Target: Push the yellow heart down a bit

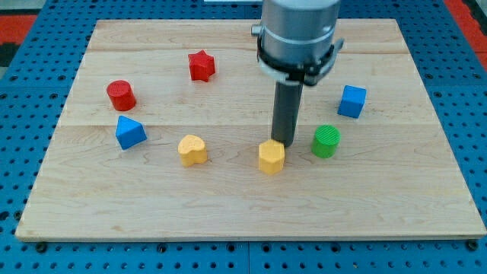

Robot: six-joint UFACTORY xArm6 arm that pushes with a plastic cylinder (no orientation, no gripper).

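The yellow heart (192, 150) lies on the wooden board (228, 205), left of the middle and a little below it. My tip (283, 142) stands to the heart's right, about a hundred and twenty pixels away, right at the upper edge of a yellow hexagon block (271, 157). The rod rises straight up from the tip to the grey arm body at the view's top. The tip does not touch the heart.
A blue triangular block (130, 132) sits just left of the heart. A red cylinder (121, 95) and a red star (202, 66) lie above it. A green cylinder (326, 141) and a blue cube (351, 101) lie right of the tip.
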